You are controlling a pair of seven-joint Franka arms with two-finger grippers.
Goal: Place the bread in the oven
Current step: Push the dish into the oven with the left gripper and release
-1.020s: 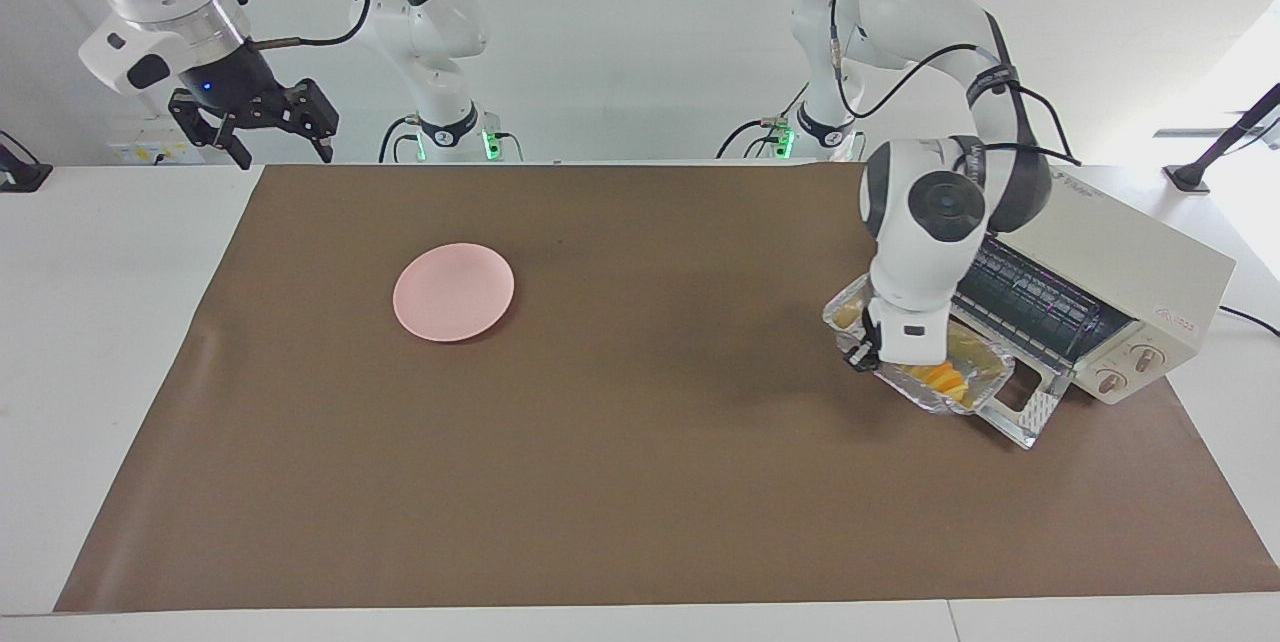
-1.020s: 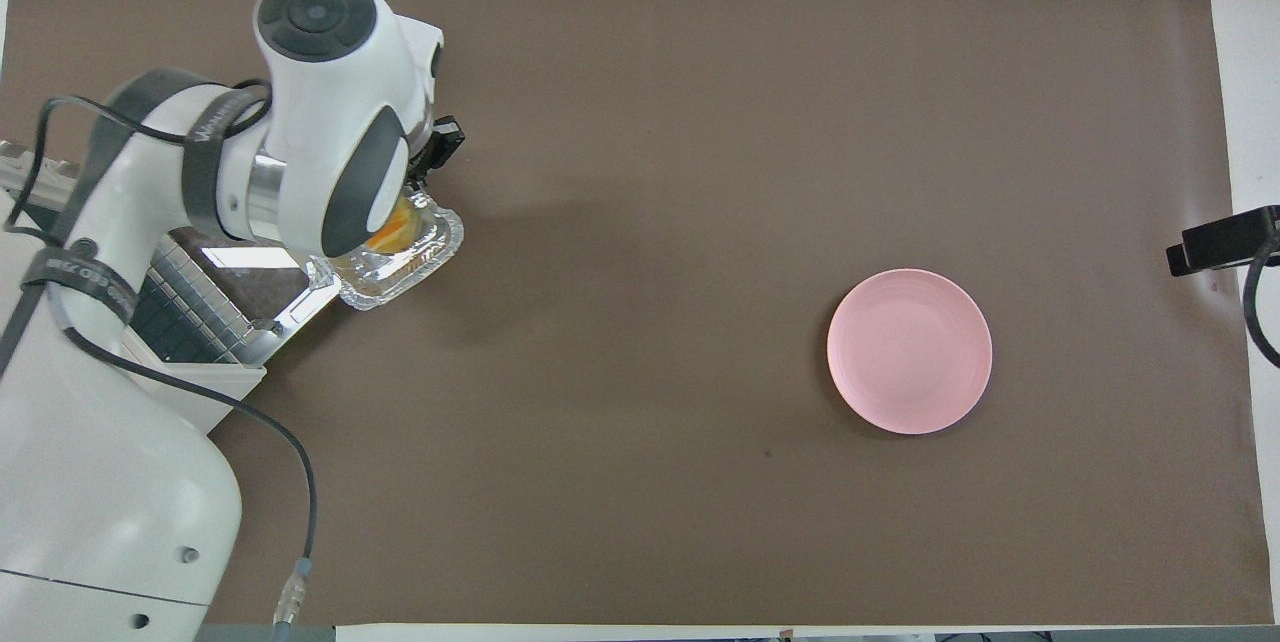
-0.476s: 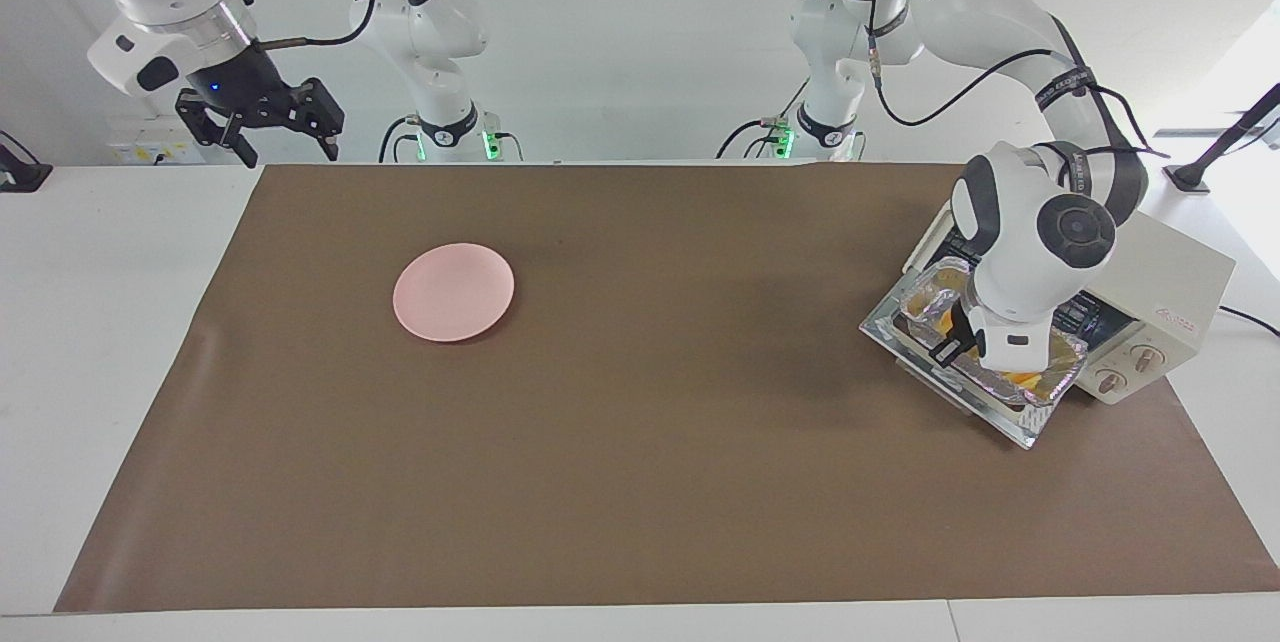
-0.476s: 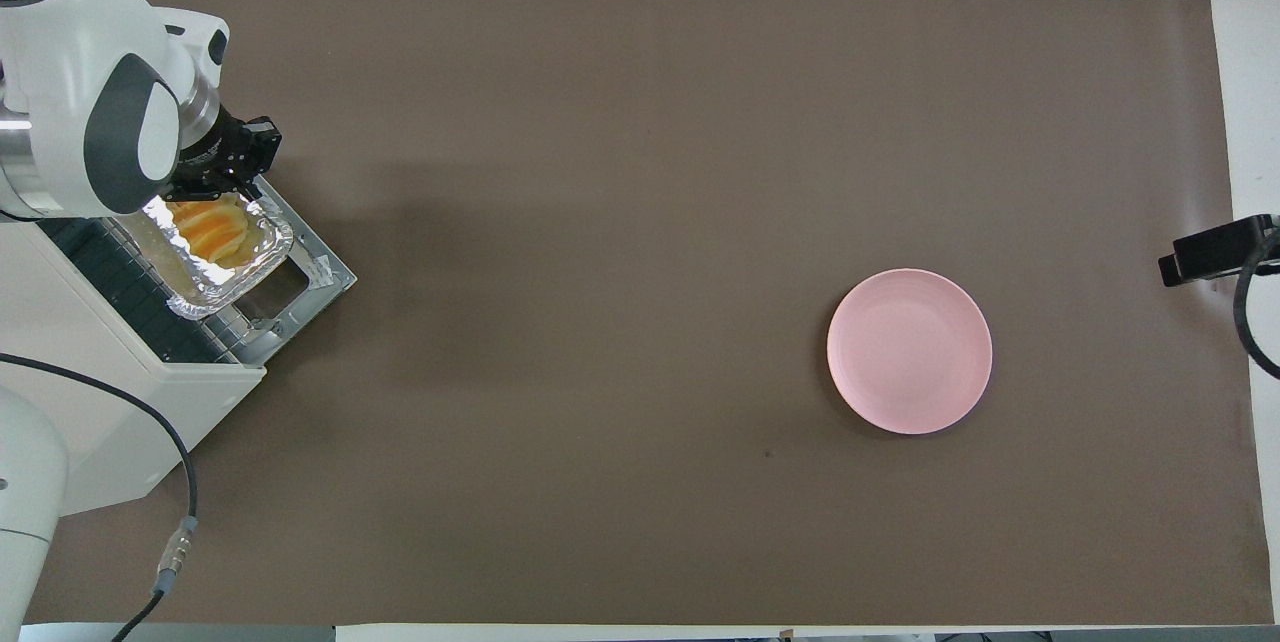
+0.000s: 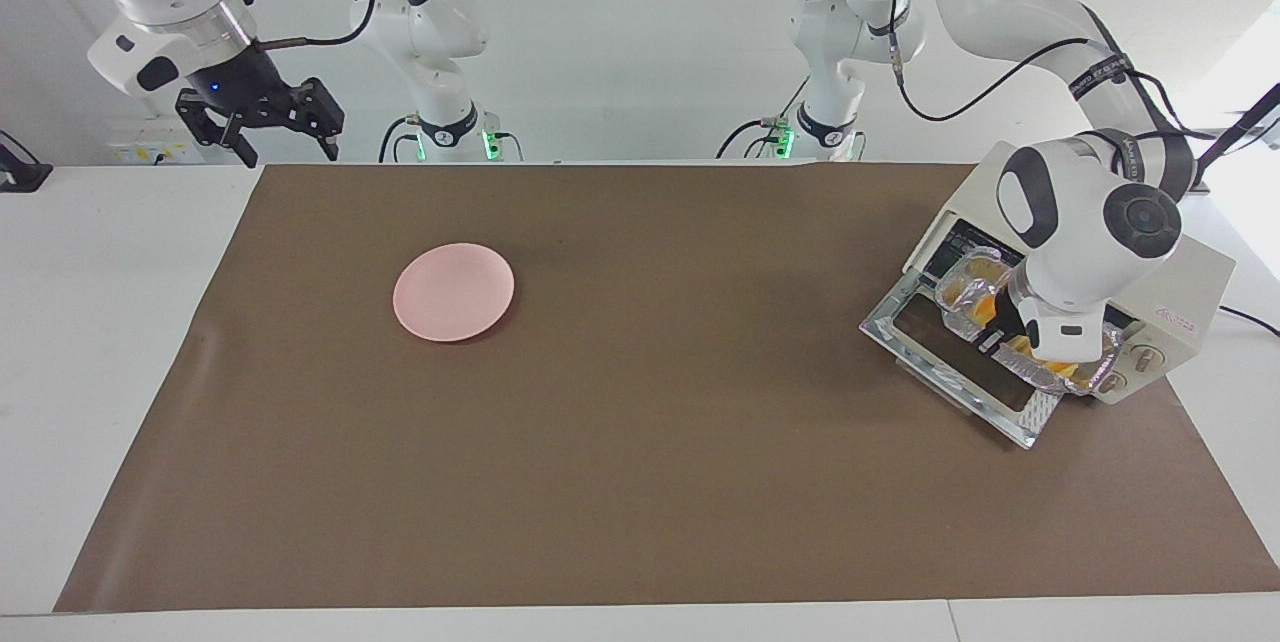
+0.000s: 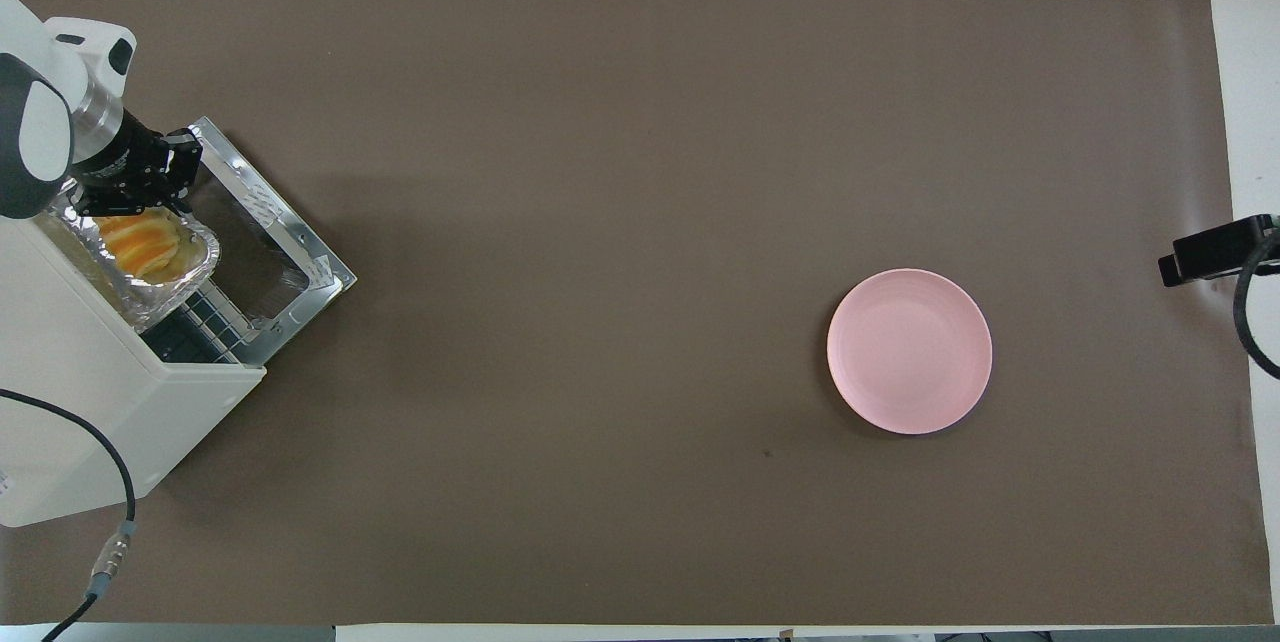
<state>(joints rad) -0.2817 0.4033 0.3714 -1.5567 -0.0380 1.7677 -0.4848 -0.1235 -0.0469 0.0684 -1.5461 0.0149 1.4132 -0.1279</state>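
The bread (image 6: 140, 234) is a yellow-orange ridged loaf lying in a crinkled silver foil tray (image 6: 185, 277). My left gripper (image 6: 135, 194) is shut on the tray's rim and holds it at the mouth of the cream-white oven (image 6: 90, 392), partly inside, over the wire rack. The oven's glass door (image 6: 285, 242) hangs open. In the facing view the left gripper (image 5: 1003, 335) holds the tray (image 5: 960, 282) with the bread (image 5: 983, 302) in the oven (image 5: 1185, 282) opening above the door (image 5: 950, 362). My right gripper (image 5: 265, 127) waits open, raised over the table edge at its own end.
A round pink plate (image 5: 453, 291) lies on the brown mat toward the right arm's end; it also shows in the overhead view (image 6: 909, 351). The oven stands angled at the left arm's end, its dropped door jutting onto the mat.
My left gripper has carried the foil tray with the bread from over the open door into the oven's mouth. The right arm has barely moved.
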